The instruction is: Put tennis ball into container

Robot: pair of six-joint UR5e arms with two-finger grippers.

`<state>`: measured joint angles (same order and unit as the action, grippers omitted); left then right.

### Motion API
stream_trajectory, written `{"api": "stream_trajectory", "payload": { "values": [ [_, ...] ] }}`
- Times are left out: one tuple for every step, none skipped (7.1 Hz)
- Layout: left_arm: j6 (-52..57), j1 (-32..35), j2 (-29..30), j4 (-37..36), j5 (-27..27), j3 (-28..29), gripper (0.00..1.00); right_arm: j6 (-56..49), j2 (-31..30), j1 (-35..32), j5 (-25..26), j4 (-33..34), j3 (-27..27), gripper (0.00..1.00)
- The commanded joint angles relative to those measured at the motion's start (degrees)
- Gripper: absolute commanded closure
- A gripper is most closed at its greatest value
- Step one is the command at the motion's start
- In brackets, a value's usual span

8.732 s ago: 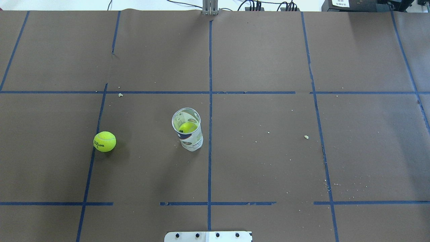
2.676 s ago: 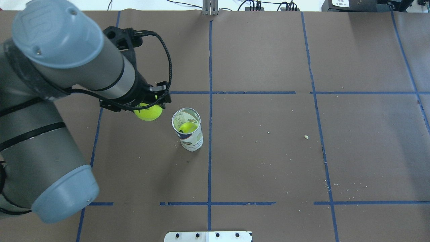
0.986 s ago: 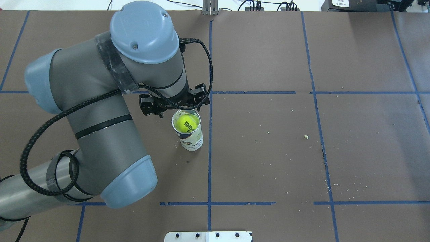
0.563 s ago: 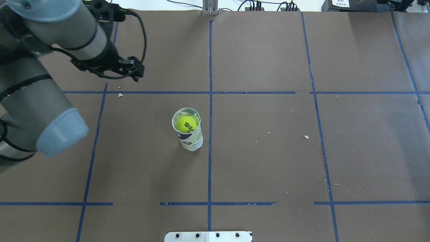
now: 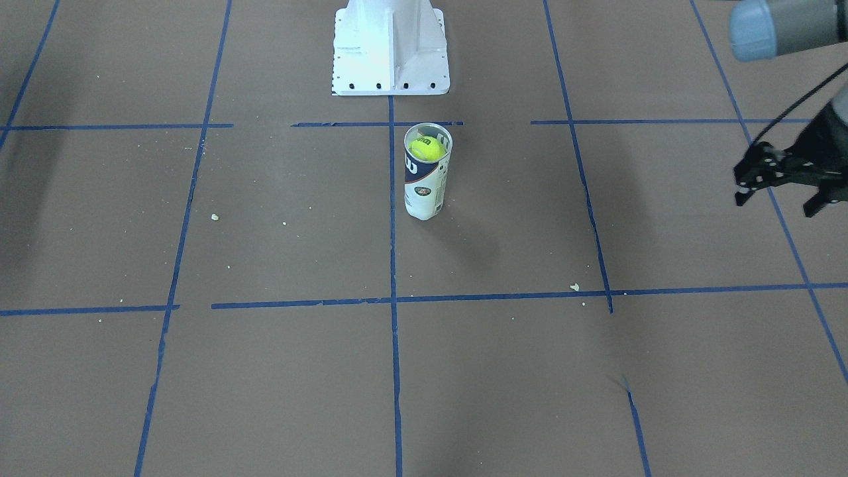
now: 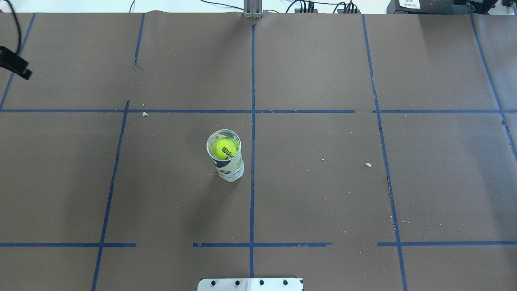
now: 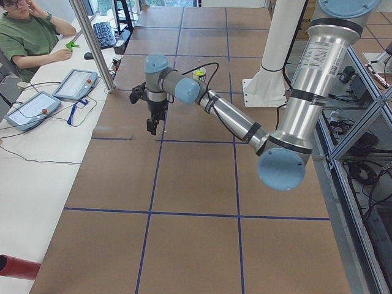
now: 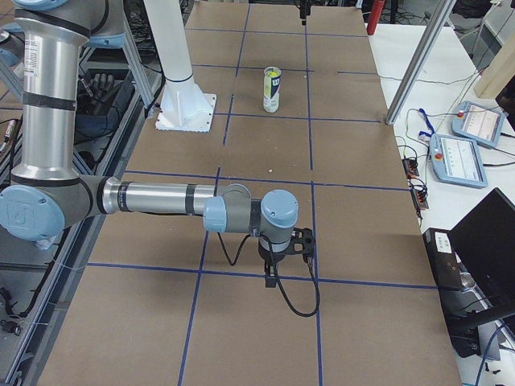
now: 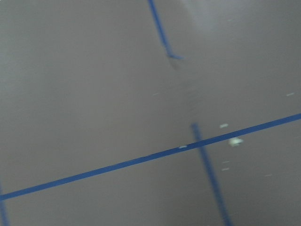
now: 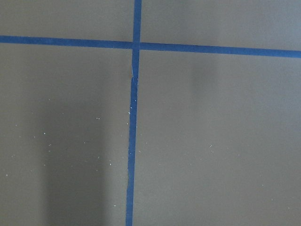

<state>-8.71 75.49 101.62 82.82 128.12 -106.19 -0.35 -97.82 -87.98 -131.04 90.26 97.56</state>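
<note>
yellow-green tennis ball (image 6: 224,148) inside upright clear container (image 6: 230,166), mid-table.

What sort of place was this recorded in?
Most likely a robotics lab workcell. The table is papered brown and gridded with blue tape. An operator sits at a side bench beside teach pendants. An industrial arm reaches over the table.

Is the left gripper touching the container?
Apart. The front-facing view shows the left gripper near the frame edge, with bare table between it and the container.
</note>
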Motion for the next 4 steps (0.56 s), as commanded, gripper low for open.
{"api": "stream_trajectory", "payload": {
  "values": [
    [18.7,11.5,-8.3,0.3,2.1,5.9,0.00,0.0,0.0,0.0,0.0,0.0,0.0,0.00],
    [21.4,14.1,-11.0,0.3,2.1,6.9,0.00,0.0,0.1,0.0,0.0,0.0,0.0,0.00],
    [24.2,15.7,-14.6,0.8,2.4,7.0,0.00,0.0,0.0,0.0,0.0,0.0,0.0,0.00],
    [24.4,16.7,-18.3,1.0,4.9,7.0,0.00,0.0,0.0,0.0,0.0,0.0,0.0,0.00]
  ]
}}
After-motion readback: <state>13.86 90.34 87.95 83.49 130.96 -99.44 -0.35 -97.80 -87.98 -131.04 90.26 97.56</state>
